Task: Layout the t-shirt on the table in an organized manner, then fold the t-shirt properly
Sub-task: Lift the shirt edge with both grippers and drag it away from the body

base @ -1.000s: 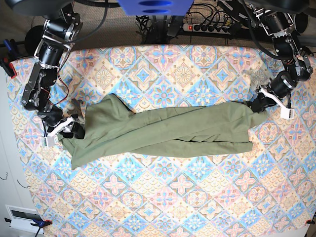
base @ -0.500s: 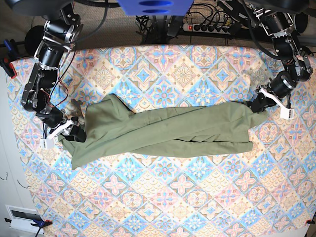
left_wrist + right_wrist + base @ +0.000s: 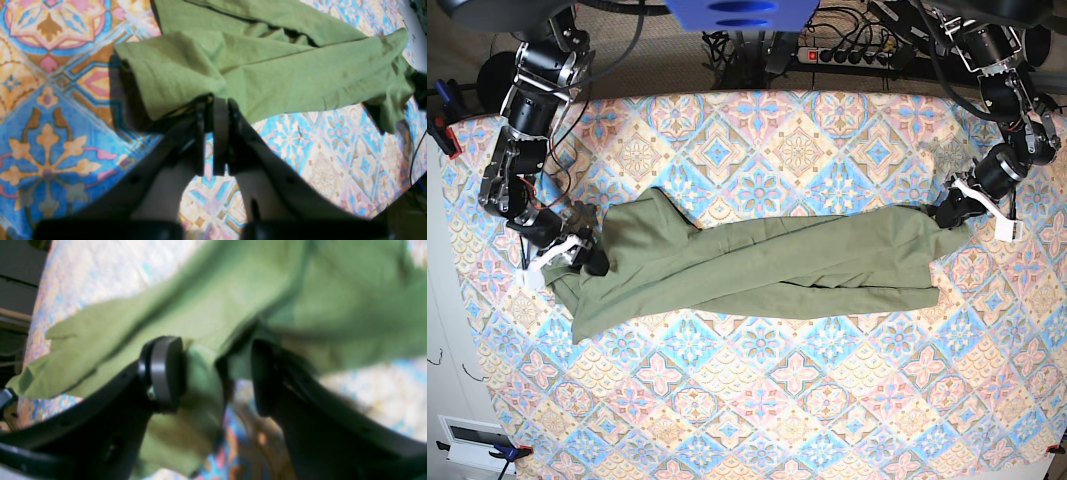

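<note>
The olive-green t-shirt lies stretched in a long, twisted band across the table, from left to right in the base view. My left gripper is at its right end. In the left wrist view this gripper is shut on the t-shirt, pinching a folded edge. My right gripper is at the shirt's left end. In the right wrist view it stands open, its round pad well apart from the other finger, with a hanging fold of the t-shirt between them.
A power strip with cables lies behind the table's far edge. A clamp sits on the left edge, and a white box is beyond the front left corner. The left gripper is well in from the table's right edge.
My right gripper has shifted slightly toward the far side and in over the shirt's left end. The left gripper and the shirt's right end have stayed put.
</note>
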Controlling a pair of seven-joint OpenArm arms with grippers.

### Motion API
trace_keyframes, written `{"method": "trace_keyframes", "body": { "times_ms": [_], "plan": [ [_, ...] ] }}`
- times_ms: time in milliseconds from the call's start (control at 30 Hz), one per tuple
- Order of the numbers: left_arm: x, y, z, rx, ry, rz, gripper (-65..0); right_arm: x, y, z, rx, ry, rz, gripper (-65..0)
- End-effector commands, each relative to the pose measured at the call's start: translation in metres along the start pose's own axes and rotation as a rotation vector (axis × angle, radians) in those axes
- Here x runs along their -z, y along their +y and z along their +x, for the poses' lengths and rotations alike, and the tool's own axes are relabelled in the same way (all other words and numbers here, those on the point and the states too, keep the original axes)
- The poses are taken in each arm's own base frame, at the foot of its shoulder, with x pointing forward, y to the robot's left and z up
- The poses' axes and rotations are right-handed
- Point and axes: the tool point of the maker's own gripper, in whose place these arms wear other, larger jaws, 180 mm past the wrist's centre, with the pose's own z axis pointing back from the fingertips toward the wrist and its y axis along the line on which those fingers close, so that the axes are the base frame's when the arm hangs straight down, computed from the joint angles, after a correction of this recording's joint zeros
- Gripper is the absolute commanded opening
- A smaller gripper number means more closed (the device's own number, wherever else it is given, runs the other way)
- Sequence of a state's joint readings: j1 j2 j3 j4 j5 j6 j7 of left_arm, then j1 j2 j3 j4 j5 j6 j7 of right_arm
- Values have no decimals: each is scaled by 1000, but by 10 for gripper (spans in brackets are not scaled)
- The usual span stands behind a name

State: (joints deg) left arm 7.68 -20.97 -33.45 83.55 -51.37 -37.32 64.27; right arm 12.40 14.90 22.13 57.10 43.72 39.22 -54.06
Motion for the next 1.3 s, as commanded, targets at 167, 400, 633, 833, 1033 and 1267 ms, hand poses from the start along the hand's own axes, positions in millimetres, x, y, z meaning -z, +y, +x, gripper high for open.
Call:
{"method": "trace_keyframes", "body": {
  "times_ms": [167,400,633,833,1033,1267],
  "plan": [
    [-5,-1,18,24,-49,-9,-650,-3,7,29,-34,-69,23,-436],
    [-5,-2,18,27,-49,-11,-650,-15,24,52,-148,-81,25,-597],
    [-20,-8,14,98,-21,0,-650,-72,21,53,-240,-99,-49,-598],
    [-34,-32,8,262,62,-22,-650,-114,-7,45,-251,-40,-144,-598],
    [-49,-22,-14,322,182,1,-650,-149,-31,29,-266,43,-234,-598],
    [-45,-15,-85,276,429,-57,-650,-164,-39,5,-274,115,-270,-598]
  ]
}}
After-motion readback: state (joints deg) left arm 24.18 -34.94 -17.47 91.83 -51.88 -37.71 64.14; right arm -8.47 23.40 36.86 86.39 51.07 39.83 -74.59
